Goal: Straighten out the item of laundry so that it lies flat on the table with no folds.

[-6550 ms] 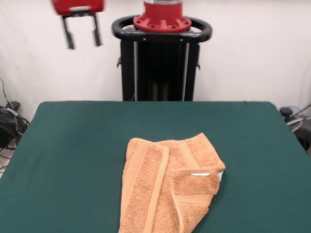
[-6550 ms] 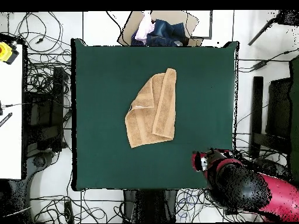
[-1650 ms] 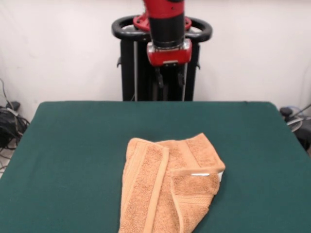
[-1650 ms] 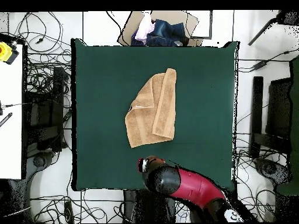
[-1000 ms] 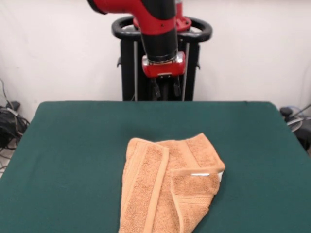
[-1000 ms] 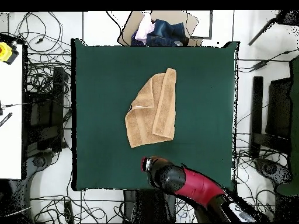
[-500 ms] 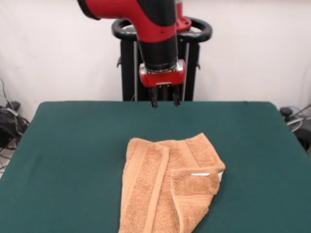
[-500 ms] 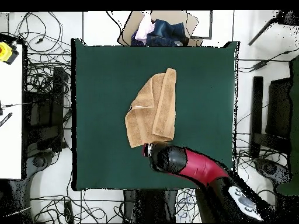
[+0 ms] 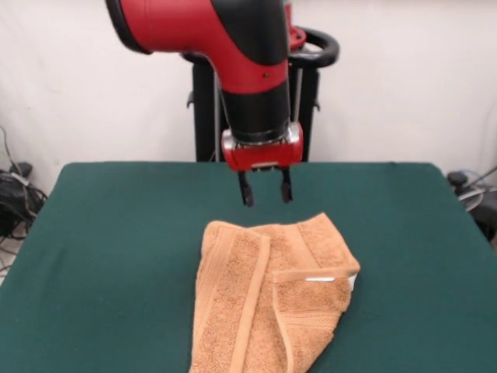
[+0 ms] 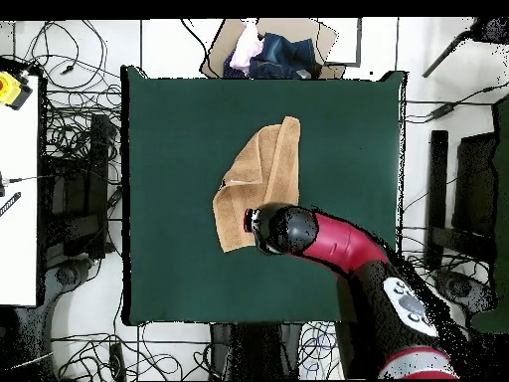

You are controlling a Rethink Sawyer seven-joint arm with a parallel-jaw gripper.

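The towel point(image 9: 268, 299) lies folded and bunched on the green surface point(image 9: 109, 233), toward its near side. The gripper point(image 9: 265, 199) hangs just above the towel's far edge, not touching it. Its jaws are spread apart, holding nothing.

My gripper point(image 9: 265, 194) hangs with its two fingers point(image 9: 246, 191) parted and pointing down, above the green table point(image 9: 116, 233). Just below and in front of my fingertips lies a folded peach towel point(image 9: 268, 295), untouched.
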